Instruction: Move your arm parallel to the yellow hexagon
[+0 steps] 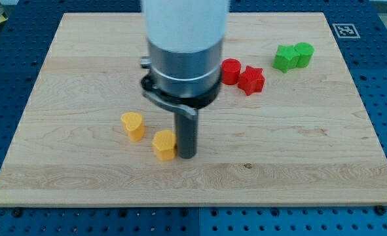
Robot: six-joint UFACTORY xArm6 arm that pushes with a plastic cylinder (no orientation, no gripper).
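Note:
The yellow hexagon (164,145) stands on the wooden board (298,151) a little left of centre, toward the view's bottom. My tip (187,156) is just to its right, touching or almost touching its side. A yellow heart-shaped block (133,126) stands up and to the left of the hexagon. The arm's wide grey and white body (183,46) hangs over the board's middle and hides what lies behind it.
A red cylinder (230,71) and a red star (251,80) sit together right of the arm. Two green blocks (293,56) touch each other near the view's top right. A printed marker (345,30) sits off the board's top right corner.

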